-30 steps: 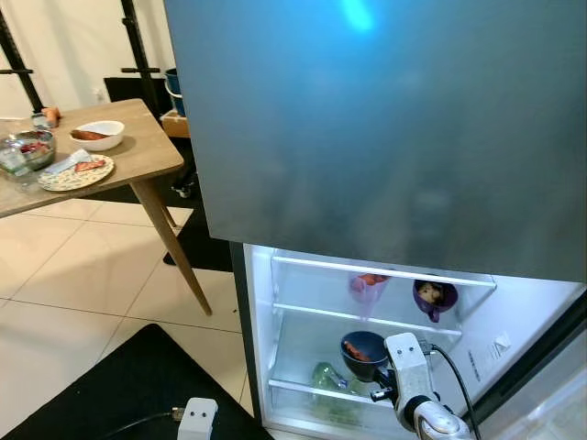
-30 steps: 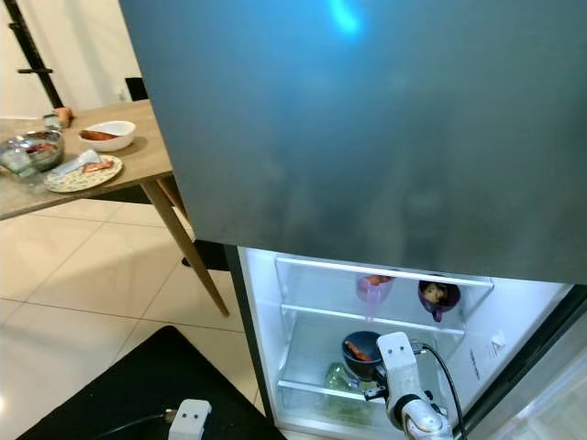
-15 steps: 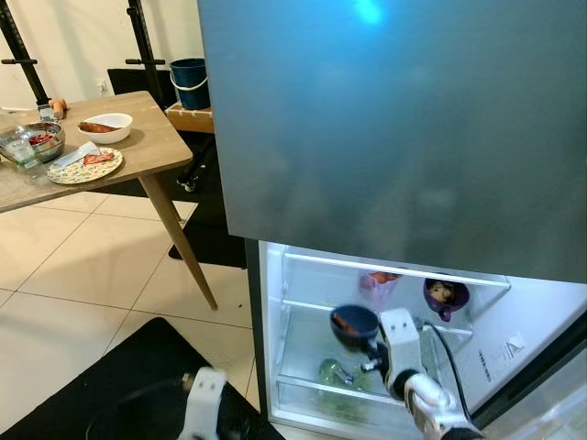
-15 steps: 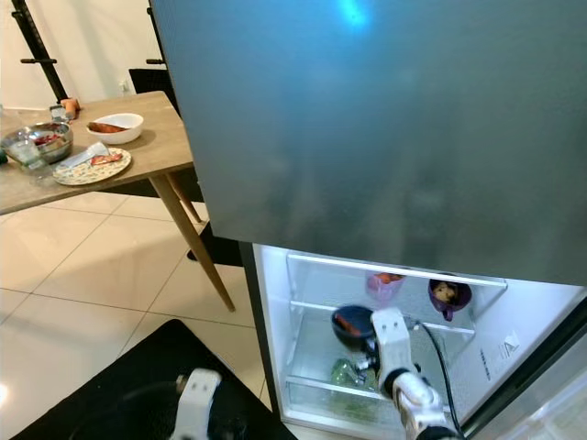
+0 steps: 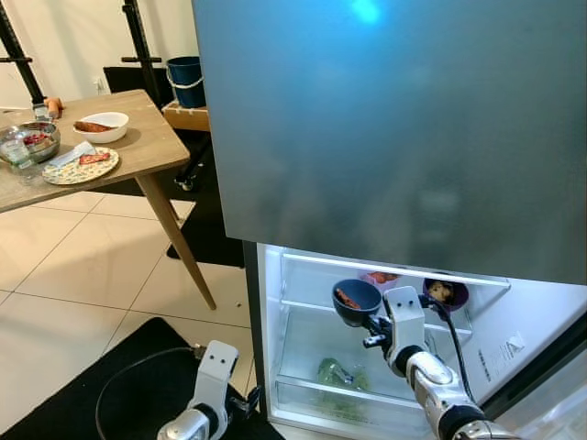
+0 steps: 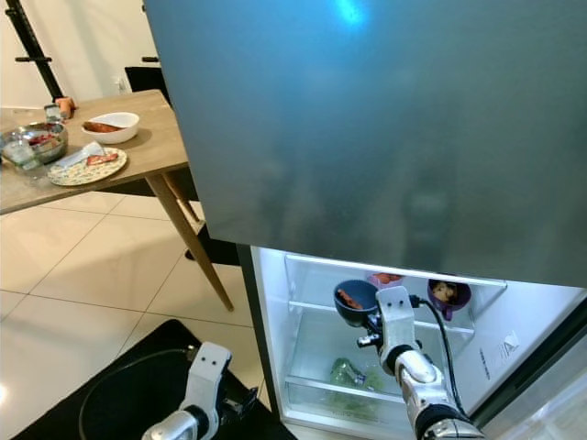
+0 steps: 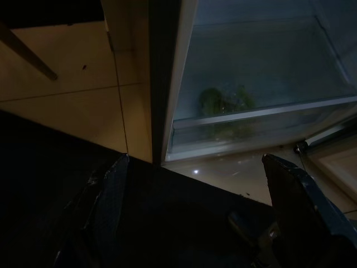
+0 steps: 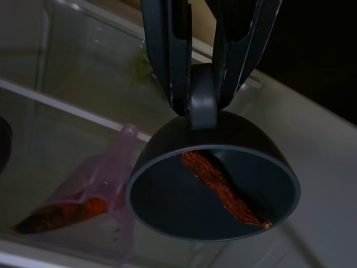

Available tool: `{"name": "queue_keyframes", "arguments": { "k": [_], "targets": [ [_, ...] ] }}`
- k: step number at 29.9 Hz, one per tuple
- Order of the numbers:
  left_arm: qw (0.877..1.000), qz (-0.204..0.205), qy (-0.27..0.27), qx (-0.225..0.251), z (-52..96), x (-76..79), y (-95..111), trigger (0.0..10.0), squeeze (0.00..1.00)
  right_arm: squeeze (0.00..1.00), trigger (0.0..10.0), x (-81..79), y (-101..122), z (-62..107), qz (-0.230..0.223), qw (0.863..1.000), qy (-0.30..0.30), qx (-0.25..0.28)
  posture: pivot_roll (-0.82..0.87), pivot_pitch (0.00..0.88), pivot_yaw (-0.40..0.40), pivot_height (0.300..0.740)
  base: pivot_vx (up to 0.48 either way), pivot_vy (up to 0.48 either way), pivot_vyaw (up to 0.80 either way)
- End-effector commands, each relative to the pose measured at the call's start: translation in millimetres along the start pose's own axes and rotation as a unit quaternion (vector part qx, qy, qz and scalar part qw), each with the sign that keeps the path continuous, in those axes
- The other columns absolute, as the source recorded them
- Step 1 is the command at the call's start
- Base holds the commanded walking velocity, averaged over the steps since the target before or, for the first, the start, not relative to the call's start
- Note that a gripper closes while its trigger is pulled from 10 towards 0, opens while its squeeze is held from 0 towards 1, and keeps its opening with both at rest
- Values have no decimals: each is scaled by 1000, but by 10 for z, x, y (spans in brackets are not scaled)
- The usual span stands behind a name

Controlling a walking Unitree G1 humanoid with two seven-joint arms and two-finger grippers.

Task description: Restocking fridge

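Observation:
A dark blue cup with a reddish strip of food in it hangs in front of the open fridge's upper glass shelf. My right gripper is shut on the cup's handle. Behind it on that shelf stand a pink cup with orange food and a purple cup. Leafy greens lie in the bottom drawer. My left gripper is open, low over the black mat beside the fridge's left wall.
The grey upper fridge door fills the space above the lit compartment. A wooden table at the left holds a white bowl, a plate and a metal bowl. A blue bucket stands behind it. Tiled floor lies between.
My right gripper has lifted the dark blue cup a little higher in front of the shelves. My left arm has risen into view over the mat.

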State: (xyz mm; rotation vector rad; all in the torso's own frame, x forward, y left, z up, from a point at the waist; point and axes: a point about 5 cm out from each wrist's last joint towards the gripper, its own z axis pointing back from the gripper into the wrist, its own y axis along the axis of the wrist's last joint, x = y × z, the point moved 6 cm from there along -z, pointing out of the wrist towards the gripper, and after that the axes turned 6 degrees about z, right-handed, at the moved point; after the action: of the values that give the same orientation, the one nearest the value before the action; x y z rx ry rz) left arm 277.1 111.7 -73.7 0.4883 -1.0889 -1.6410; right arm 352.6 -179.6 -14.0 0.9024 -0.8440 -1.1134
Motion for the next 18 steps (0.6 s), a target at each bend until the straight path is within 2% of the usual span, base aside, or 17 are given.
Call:
{"name": "queue_keyframes", "arguments": {
  "k": [1, 18],
  "targets": [
    [1000, -1, 8, 6, 40, -82, 9, 10000, 0, 0, 10000, -40, 49, -28, -4, 1000, 7, 4, -109, 0, 14, 715, 0, 0, 0],
    [999, -10, 0, 44, -4, -56, 204, 10000, 0, 0, 10000, -107, 280, -85, -11, 999, 24, 45, -102, 0, 15, 645, 0, 0, 0]
  ]
}}
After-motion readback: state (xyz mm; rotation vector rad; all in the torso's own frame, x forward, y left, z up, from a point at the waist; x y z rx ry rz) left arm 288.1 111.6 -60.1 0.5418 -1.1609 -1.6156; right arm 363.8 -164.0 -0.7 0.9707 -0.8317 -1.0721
